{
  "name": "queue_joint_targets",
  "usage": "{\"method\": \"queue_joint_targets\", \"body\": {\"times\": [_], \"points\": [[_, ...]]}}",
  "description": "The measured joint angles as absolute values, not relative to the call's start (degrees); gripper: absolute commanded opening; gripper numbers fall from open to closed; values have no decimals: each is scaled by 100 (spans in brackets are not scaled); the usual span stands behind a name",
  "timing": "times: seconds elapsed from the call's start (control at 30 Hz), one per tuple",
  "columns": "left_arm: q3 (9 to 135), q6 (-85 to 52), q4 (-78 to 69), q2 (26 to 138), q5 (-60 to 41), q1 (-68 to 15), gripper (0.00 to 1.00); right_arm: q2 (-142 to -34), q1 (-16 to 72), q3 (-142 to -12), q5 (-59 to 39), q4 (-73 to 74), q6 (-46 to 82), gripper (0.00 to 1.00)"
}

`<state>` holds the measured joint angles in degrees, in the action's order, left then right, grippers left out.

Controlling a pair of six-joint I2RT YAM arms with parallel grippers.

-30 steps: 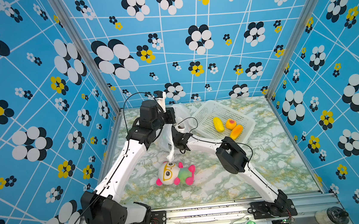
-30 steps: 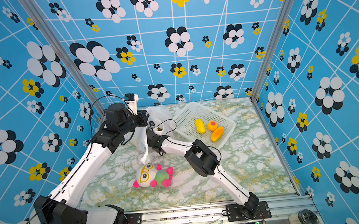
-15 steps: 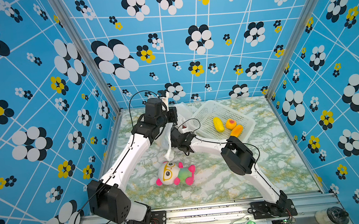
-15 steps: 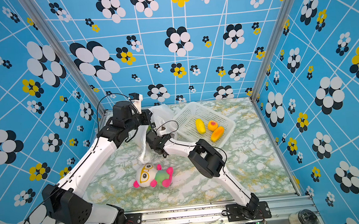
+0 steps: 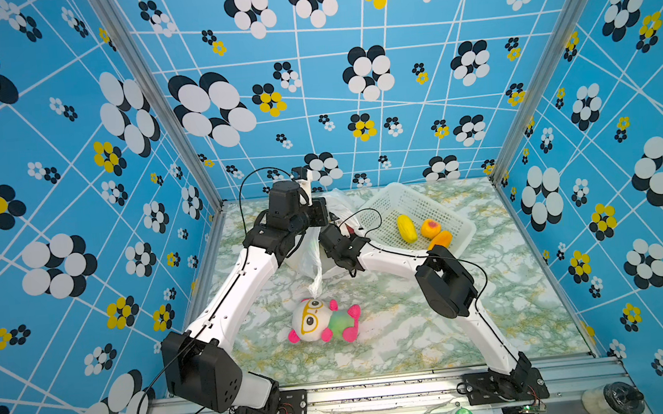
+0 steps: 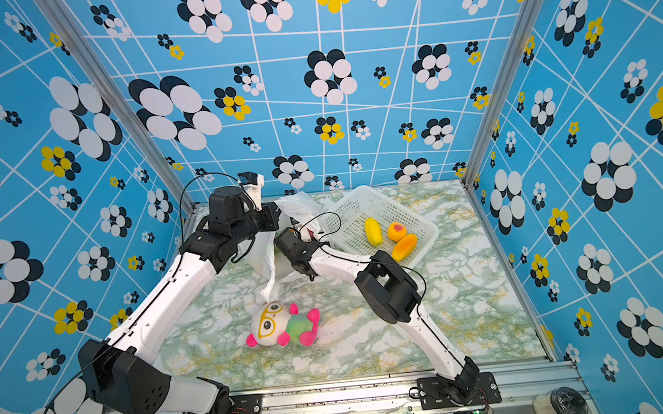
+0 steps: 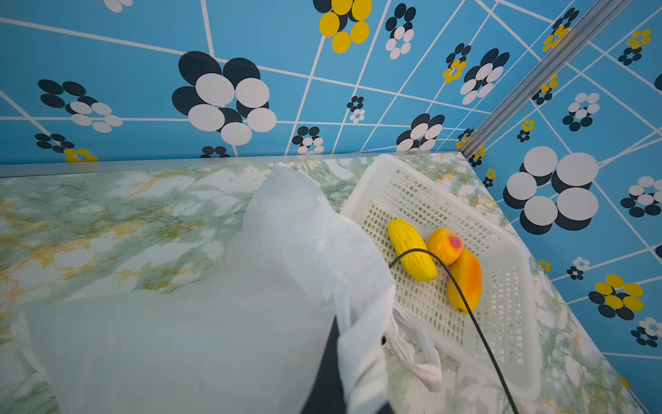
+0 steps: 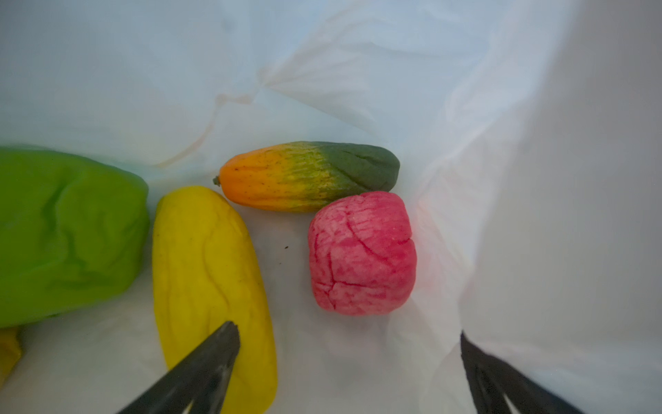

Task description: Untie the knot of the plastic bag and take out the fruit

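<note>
In both top views the plastic bag [image 5: 310, 255] is just beside the basket [image 5: 385, 221], on the side of it nearer my left arm, and part of its film hangs down to the counter [image 5: 416, 332]. My left claw [image 5: 322, 214] is above the bag's top edge, pinched fully shut with that film gathered in it. My right claw [image 5: 326, 235] reaches in from the basket's side, and its tips are lost inside the bag. Three pieces of the fruit lie in the basket: a yellow one [image 5: 406, 229], an orange one with a pink blush [image 5: 430, 228] and an orange one [image 5: 441, 240] touching it. A plush doll [image 5: 324, 320] lies well apart from the basket, nearer the front rail.

From my left wrist, the bag's film fills the foreground and drapes over one dark finger [image 7: 331, 353]. A handle loop [image 7: 415, 344] lies slack on the counter against the basket's wall. The same three fruits sit together on the basket's floor, with a black cable [image 7: 465, 308] crossing in front of them.

From my right wrist, I am looking into the bag. My right claw is spread wide and holds nothing. One tip overlaps a yellow fruit [image 8: 211, 279]; whether it touches, I cannot tell. Beside that fruit lie a green fruit [image 8: 64, 233], an orange-to-dark-green fruit [image 8: 308, 175] and a pink-red fruit [image 8: 361, 254], the last two touching.
</note>
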<state>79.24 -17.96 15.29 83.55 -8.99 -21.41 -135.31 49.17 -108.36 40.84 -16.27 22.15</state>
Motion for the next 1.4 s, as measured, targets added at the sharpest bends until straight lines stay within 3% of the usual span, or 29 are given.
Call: {"method": "queue_joint_targets", "body": {"times": [0.1, 0.27, 0.5, 0.67, 0.8, 0.97, 1.13, 1.4], "points": [[7924, -1796, 1529, 8355, -899, -2141, 0, -13561, 4890, -10934, 4007, -1717, 2287, 98], [7924, -1796, 1529, 8355, -899, -2141, 0, -13780, 4757, -11212, 3677, -1868, 2432, 82], [7924, -1796, 1529, 8357, -899, -2141, 0, -14158, 4550, -11666, 3146, -2296, 2598, 91], [7924, -1796, 1529, 8355, -902, -2141, 0, -14508, 4442, -12320, 2829, -2676, 2644, 93], [7924, -1796, 1531, 8355, -902, -2141, 0, -14643, 4416, -12610, 2714, -2860, 2637, 83], [7924, -1796, 1531, 8355, -902, -2141, 0, -14645, 4416, -12617, 2628, -2923, 2622, 62], [7924, -1796, 1533, 8355, -899, -2141, 0, -14612, 4418, -12468, 2587, -2759, 2521, 59], [7924, -1796, 1546, 8355, -899, -2141, 0, -13616, 4576, -10833, 2366, -1935, 2178, 48]]}}
